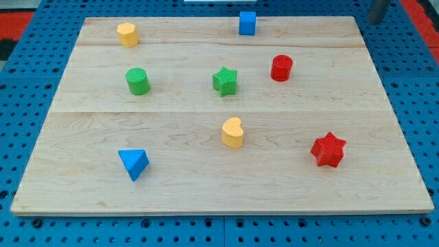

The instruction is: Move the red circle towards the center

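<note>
- Sitting up and to the view's right of the board's middle, the red circle has not reached the center yet.
- Beside it, on the view's left, stands the green star.
- Lower down sits the yellow heart.
- Only a bit of the rod shows at the view's top right; its tip is in view, far away, holding nothing.

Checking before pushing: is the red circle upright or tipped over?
Upright: the red circle stands on its flat base, round top face up. My tip is visible.
</note>
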`<action>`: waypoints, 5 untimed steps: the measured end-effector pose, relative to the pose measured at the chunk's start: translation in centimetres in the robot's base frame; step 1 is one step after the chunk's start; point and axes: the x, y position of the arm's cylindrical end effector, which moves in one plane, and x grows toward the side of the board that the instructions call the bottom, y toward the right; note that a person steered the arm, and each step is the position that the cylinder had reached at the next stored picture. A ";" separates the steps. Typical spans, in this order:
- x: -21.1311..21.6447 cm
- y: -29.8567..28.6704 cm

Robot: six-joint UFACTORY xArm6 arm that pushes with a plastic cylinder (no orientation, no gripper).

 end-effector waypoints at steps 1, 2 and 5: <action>0.0 0.0; 0.8 0.2; 5.7 -10.1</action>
